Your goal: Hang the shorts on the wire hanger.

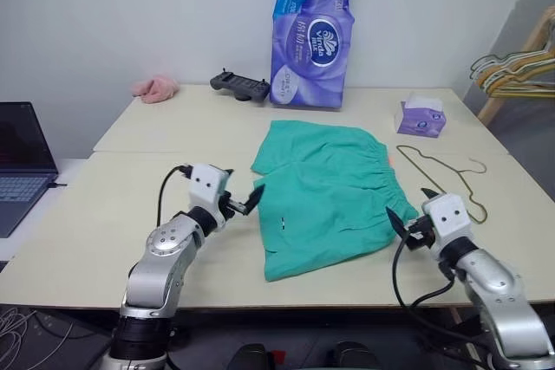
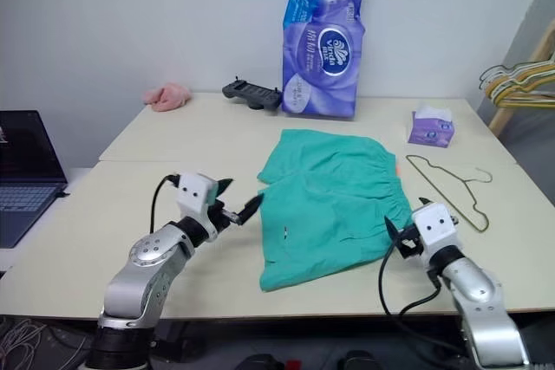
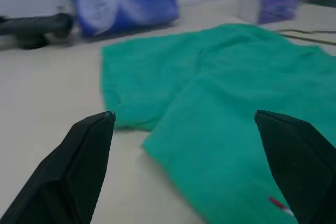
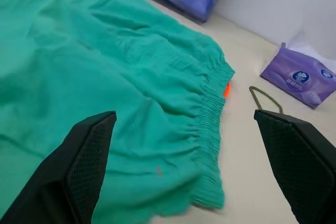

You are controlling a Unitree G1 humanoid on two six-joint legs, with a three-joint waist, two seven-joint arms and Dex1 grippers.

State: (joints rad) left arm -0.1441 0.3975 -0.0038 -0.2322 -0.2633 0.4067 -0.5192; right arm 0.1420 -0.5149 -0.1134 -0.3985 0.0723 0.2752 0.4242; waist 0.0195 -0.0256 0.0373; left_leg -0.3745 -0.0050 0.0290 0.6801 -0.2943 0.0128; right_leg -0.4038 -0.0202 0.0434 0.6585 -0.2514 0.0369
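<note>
From the head camera, a pale cream table point(image 1: 104, 214) made of two tops pushed together holds the shorts point(image 1: 329, 192), soft teal-green cloth lying flat and rumpled near the middle, the gathered elastic waistband turned toward the robot's right; just beside that waistband lies the wire hanger point(image 1: 447, 175), a thin dull olive-gold triangle with a small hook, resting flat and apart from the cloth; the left gripper point(image 1: 245, 200) hovers by the shorts' left edge with its two black fingers spread and empty; the right gripper point(image 1: 408, 214) sits at the waistband corner, fingers likewise spread and grasping nothing, though whether a fingertip brushes the cloth is hard to tell; farther back stand a tall glossy purple pack of tissue rolls point(image 1: 312, 36), a small purple tissue box point(image 1: 421, 117), a black handheld controller point(image 1: 240, 86) and a pink fluffy cloth point(image 1: 154, 87); a laptop point(image 1: 22, 166) is cut off at the left edge, and a bunch of thicker yellow-green hangers point(image 1: 520, 67) is cut off at the right; in the left wrist view, two wedge-shaped black fingers point(image 3: 79, 171) frame the shorts' legs, with the purple pack blurred behind; in the right wrist view, mesh-textured fingers point(image 4: 84, 166) stand wide over the puckered waistband, where a short orange drawstring point(image 4: 227, 89) end peeks out; the hanger's end loop shows next to the tissue box, the rest hidden behind a finger.
</note>
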